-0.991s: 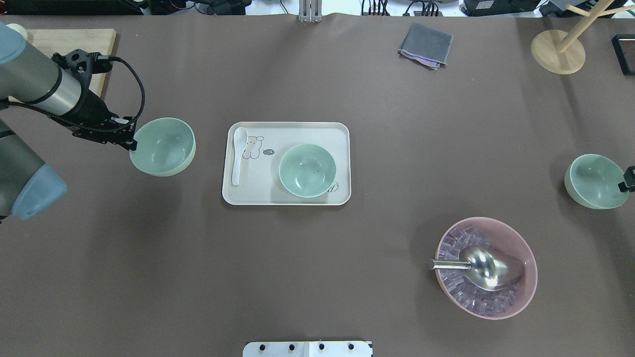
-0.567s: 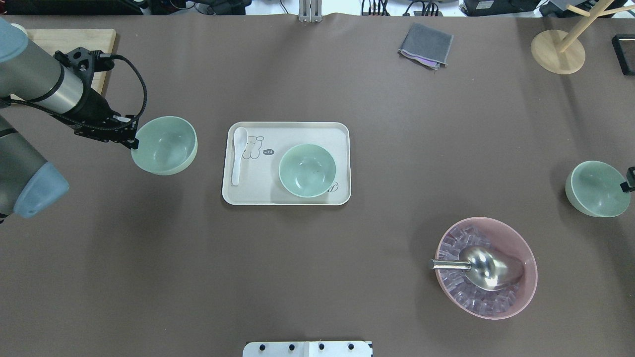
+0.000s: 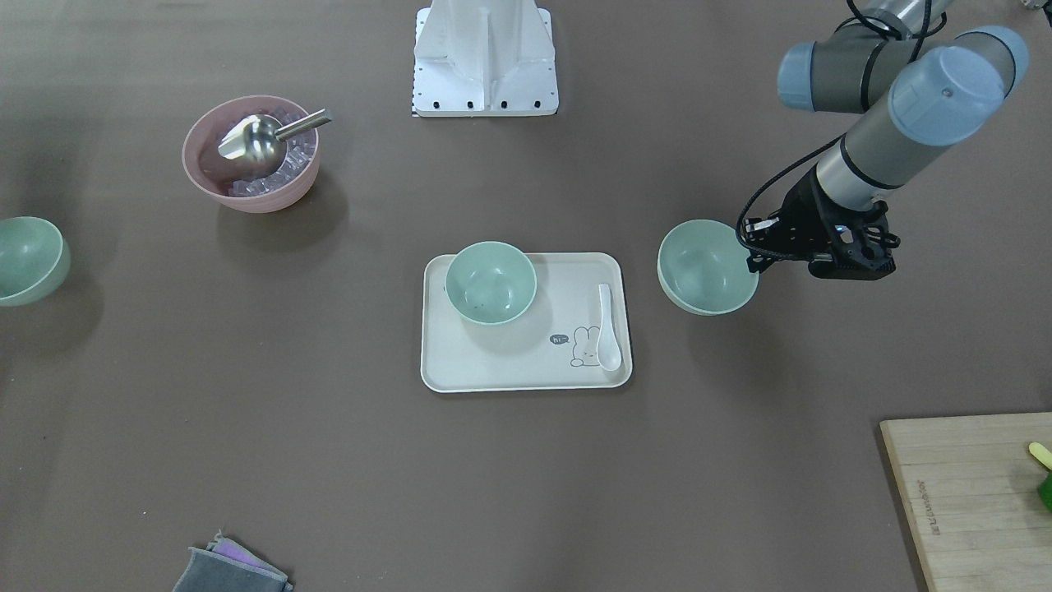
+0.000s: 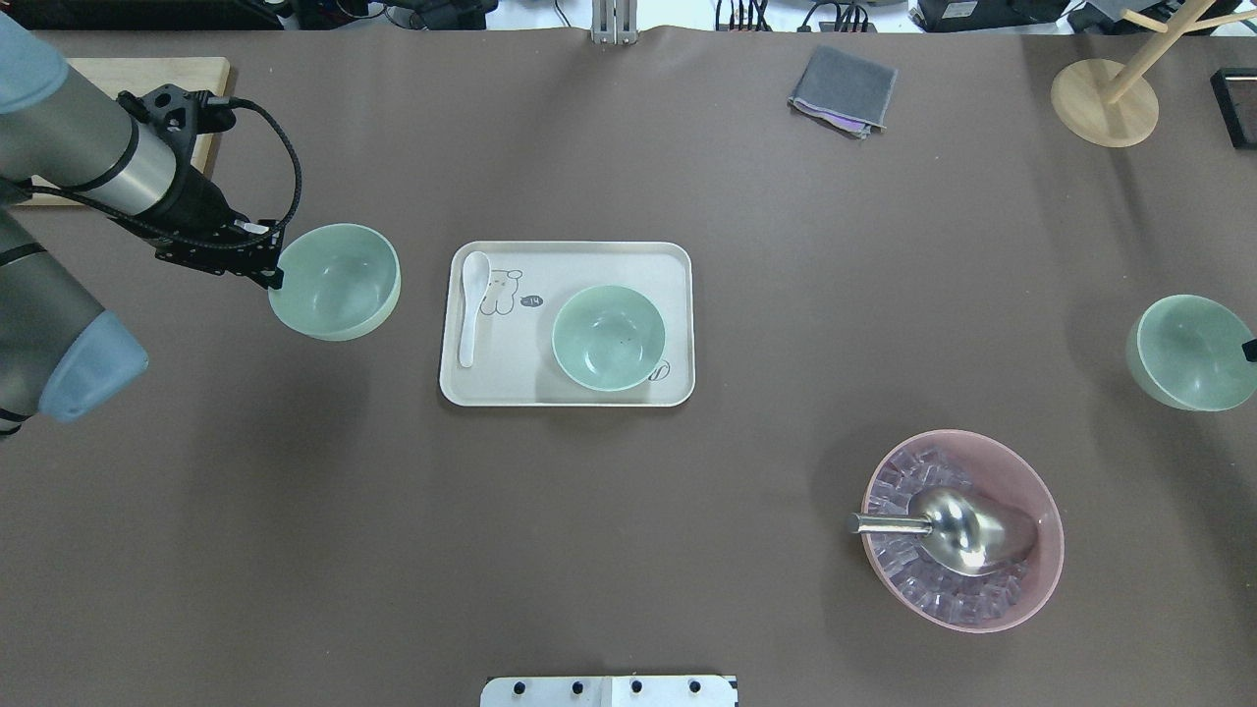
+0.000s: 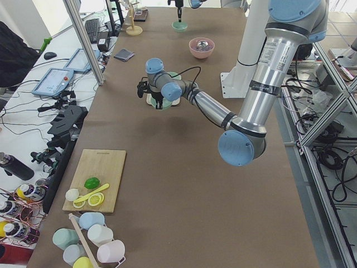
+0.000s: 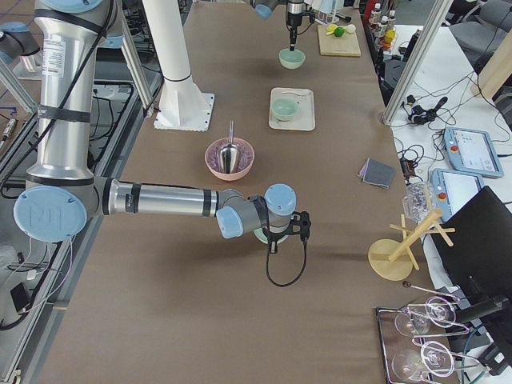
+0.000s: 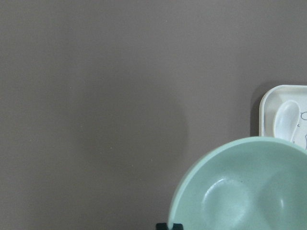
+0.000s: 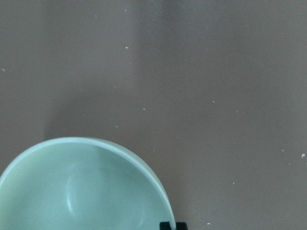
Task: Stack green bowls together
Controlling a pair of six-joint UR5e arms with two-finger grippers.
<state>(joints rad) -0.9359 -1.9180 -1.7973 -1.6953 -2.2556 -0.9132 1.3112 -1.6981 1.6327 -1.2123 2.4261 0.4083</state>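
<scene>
One green bowl (image 4: 608,337) stands on the cream tray (image 4: 678,263), right of middle. My left gripper (image 4: 275,278) is shut on the rim of a second green bowl (image 4: 336,282) and holds it above the table, just left of the tray. It fills the lower right of the left wrist view (image 7: 244,187). My right gripper (image 4: 1249,350) is mostly cut off at the right edge. It is shut on the rim of the third green bowl (image 4: 1191,352), held off the table. That bowl also shows in the right wrist view (image 8: 81,187).
A white spoon (image 4: 471,304) lies on the tray's left side. A pink bowl (image 4: 1043,496) with ice and a metal scoop stands front right. A grey cloth (image 4: 843,90) and a wooden stand (image 4: 1103,103) are at the back, a cutting board (image 4: 137,74) back left.
My left gripper has moved its green bowl only very slightly to the right, a little closer to the tray. The right gripper's bowl has risen and shifted slightly toward the right edge.
</scene>
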